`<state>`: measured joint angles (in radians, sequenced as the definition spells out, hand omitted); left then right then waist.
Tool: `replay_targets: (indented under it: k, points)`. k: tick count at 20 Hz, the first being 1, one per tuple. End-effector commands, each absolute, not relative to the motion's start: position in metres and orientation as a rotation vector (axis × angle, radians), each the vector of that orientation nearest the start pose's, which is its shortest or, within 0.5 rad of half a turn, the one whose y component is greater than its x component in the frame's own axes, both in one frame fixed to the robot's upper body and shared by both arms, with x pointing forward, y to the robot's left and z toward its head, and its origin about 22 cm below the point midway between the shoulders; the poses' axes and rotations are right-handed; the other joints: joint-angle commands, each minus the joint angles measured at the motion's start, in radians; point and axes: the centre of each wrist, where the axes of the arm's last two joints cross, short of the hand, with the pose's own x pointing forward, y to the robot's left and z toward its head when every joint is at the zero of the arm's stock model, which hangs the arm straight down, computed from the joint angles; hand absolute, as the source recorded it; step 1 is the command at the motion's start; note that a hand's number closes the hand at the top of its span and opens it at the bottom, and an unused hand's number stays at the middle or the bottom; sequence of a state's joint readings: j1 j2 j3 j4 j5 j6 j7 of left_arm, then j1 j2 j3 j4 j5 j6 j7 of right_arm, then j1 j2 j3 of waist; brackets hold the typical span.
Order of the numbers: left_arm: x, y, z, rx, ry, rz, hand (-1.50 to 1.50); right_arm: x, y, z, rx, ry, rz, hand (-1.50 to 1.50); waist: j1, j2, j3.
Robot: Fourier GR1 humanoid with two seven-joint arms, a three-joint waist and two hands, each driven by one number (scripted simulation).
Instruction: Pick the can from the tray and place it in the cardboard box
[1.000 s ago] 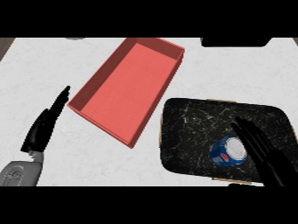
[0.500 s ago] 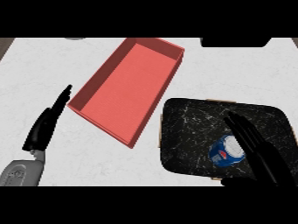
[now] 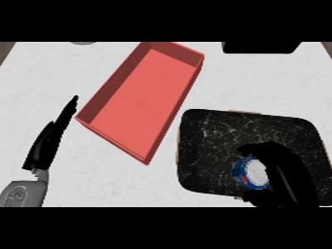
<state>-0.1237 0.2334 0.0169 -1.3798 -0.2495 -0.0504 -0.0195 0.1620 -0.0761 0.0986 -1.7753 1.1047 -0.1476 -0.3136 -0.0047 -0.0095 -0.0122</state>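
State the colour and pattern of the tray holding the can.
The tray under the can is black with fine white marble-like veins; head view.

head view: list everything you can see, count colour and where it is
counter: one, white marbled, fills most of the view
box: one, red, open, lying diagonally left of centre
tray: one, black marbled, lower right, beside the box
can: one, blue with a white top, on the tray's lower part
dark object: one, black, cut off at the top edge, right of centre
grey object: one, barely showing at the top edge, left
left forearm: one, grey, lower left corner
left hand: one, black, fingers straight, over the counter left of the box
right hand: one, black, curled round the can on the tray
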Motion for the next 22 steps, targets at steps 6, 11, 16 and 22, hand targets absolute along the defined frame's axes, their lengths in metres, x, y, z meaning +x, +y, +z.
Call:
replay_targets:
  k: [6,11,16,22]
  points:
    - [0.269,0.295,-0.007,0.323,-1.468,-0.434,0.0,0.208,-0.238,0.023,-1.082,-1.867,0.909,1.5,0.003,0.009,0.012]
    - [0.283,0.276,0.005,0.284,-1.502,-0.46,0.0,0.224,-0.173,0.014,-1.109,-1.635,0.946,1.5,0.066,0.026,0.006]
    - [0.288,0.269,0.01,0.266,-1.52,-0.506,0.0,0.232,-0.17,0.019,-1.115,-1.433,0.993,1.5,0.126,0.053,-0.003]
    - [0.292,0.262,0.011,0.241,-1.537,-0.526,0.0,0.252,-0.143,0.058,-1.289,-1.333,0.96,1.5,0.163,0.039,-0.005]
